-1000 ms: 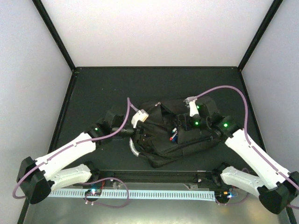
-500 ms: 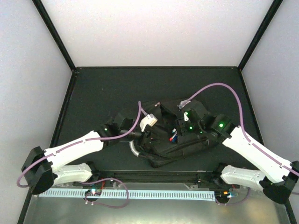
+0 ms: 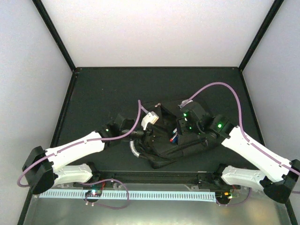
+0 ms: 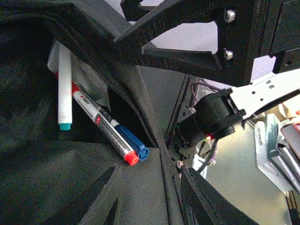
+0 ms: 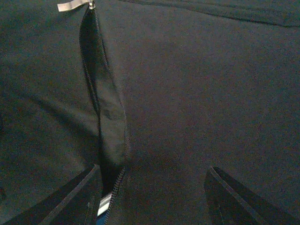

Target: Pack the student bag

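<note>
Student bag [image 4: 37, 178] matt woven cloth; markers [image 4: 101, 126] glossy plastic; zip pull [image 5: 72, 5] metallic.

Three markers [image 3: 174, 137] bunched in the open zip mouth of the student bag [image 4: 70, 178]: teal-capped white marker [image 4: 64, 89] at the left, red-capped marker [image 4: 104, 125] slanting beside it, blue-capped marker [image 4: 132, 144] touching the red cap end. Dark table [image 3: 93, 93] beneath, white walls [image 3: 154, 33] around, white perforated strip [image 3: 154, 194] along its near edge. Beyond the table, blurred stacked folders [image 4: 281, 154].
</note>
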Robot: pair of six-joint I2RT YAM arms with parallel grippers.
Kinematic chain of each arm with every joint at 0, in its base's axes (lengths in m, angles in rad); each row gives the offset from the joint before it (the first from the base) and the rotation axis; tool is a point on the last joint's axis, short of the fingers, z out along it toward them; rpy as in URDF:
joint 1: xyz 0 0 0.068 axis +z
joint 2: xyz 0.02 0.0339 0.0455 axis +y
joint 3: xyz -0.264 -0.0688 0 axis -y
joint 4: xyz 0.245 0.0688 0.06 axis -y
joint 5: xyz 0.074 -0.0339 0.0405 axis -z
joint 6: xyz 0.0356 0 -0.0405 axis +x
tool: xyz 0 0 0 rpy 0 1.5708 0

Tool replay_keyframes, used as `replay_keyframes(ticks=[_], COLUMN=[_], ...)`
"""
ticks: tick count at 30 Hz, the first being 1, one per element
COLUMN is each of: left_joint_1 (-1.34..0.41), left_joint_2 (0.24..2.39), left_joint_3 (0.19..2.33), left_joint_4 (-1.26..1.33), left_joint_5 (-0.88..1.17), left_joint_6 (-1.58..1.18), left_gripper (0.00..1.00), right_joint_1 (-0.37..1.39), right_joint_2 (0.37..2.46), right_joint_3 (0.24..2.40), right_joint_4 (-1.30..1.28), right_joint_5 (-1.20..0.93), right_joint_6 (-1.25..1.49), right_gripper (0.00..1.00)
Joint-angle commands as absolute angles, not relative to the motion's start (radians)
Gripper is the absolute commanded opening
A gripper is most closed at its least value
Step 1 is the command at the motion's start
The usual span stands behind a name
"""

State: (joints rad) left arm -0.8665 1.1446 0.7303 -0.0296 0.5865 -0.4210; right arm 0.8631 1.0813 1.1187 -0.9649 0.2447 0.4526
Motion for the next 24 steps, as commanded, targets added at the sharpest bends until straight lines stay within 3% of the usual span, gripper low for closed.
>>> replay_keyframes(ticks=[1,9,14,15,17,20,24], left_joint_1=[-0.874,-0.901,-0.920,-0.920,-0.923,-0.926,-0.924], left_joint_2=[1.127,1.149,1.081,1.045,0.995,0.971,1.070], left_joint_3=[0.753,0.787,0.769,0.739,0.653,0.721,0.864], left_joint_4=[0.017,-0.052,-0.101,-0.053,0.172,0.078,-0.101], left_joint_5=[0.597,0.574,0.453,0.377,0.483,0.343,0.432], left_joint_6=[-0.440,-0.398,-0.340,-0.430,-0.521,-0.445,-0.262], left_gripper=[0.36,0.37,0.35,0.31,0.32,0.29,0.36], right_joint_1=[0.869,0.870,0.870,0.869,0.856,0.875,0.874], right_joint_2=[1.067,1.130,1.214,1.224,1.218,1.177,1.156], right_joint_3=[1.147,1.152,1.139,1.147,1.169,1.148,1.145], right_joint_4=[-0.937,-0.961,-0.919,-0.952,-0.910,-0.836,-0.831], right_joint_5=[0.281,0.314,0.382,0.424,0.437,0.357,0.379], right_joint_6=[0.452,0.467,0.466,0.489,0.517,0.524,0.491], right_gripper=[0.63,0.61,0.25,0.21,0.04,0.02,0.02])
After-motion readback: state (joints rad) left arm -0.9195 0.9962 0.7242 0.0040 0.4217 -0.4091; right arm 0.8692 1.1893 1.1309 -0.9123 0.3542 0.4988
